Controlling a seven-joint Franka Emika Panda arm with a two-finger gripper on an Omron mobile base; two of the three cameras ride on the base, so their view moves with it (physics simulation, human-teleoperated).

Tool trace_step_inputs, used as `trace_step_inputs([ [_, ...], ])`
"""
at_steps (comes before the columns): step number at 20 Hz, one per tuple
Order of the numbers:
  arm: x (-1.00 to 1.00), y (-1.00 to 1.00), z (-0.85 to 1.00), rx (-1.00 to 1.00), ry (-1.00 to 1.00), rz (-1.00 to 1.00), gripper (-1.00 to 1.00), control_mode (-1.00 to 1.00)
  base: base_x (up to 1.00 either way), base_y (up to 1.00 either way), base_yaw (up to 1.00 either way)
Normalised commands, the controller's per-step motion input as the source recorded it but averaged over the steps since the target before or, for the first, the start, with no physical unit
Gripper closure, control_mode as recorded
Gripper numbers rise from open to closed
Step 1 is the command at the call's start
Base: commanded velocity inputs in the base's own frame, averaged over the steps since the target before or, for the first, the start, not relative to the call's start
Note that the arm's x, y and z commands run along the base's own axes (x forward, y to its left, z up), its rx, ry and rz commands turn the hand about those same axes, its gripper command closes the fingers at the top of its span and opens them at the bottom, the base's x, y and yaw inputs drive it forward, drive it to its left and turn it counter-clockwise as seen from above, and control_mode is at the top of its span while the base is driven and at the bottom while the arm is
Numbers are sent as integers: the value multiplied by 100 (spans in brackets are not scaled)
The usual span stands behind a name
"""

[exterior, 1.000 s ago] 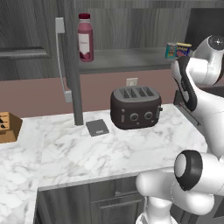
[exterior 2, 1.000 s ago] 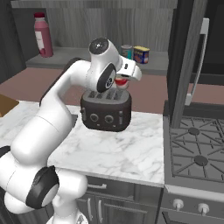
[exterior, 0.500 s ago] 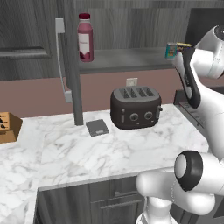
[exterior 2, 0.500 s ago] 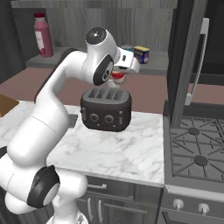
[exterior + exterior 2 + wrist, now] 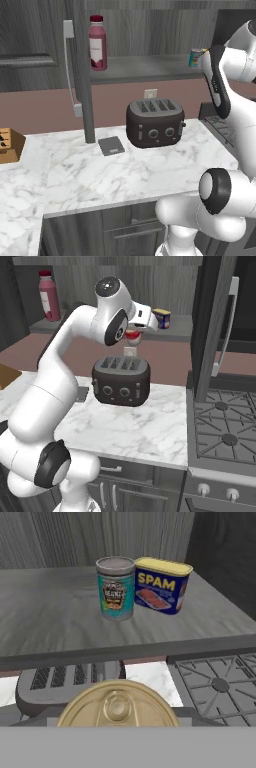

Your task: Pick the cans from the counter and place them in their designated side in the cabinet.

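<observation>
1. Two cans. The teal-blue can (image 5: 115, 588) is a short cylinder with a dull metal top; it stands upright on the smooth grey cabinet shelf (image 5: 50, 622), touching or just beside one blue rectangular Spam tin (image 5: 161, 585) with a yellow lid.
2. The red can (image 5: 132, 337), with a white band and a tan ringed lid (image 5: 117, 706), hangs in the air above the toaster, in front of the shelf's edge.
3. The gripper (image 5: 134, 331) is closed on the red can.
4. One black four-slot toaster (image 5: 153, 122), rounded and glossy, sits on the white grey-veined marble counter (image 5: 125, 175), beside one small flat grey square (image 5: 111, 145).
5. One tall dark-red bottle (image 5: 97, 43) stands at the shelf's other end.
6. The cabinet door (image 5: 82, 75), dark wood-grain, stands open with one long silver bar handle (image 5: 69, 70). A gas hob (image 5: 225, 426) adjoins the counter.
</observation>
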Motion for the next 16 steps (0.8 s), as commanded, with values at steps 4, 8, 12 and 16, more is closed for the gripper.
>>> trace_step_inputs([
  [4, 2, 9, 18, 0, 0, 4, 100, -100, 0, 0, 0],
  [8, 11, 12, 9, 0, 0, 5, 100, -100, 0, 0, 0],
  [12, 16, 14, 3, 0, 0, 5, 100, -100, 0, 0, 0],
  [16, 21, 12, 0, 0, 0, 4, 100, -100, 0, 0, 0],
])
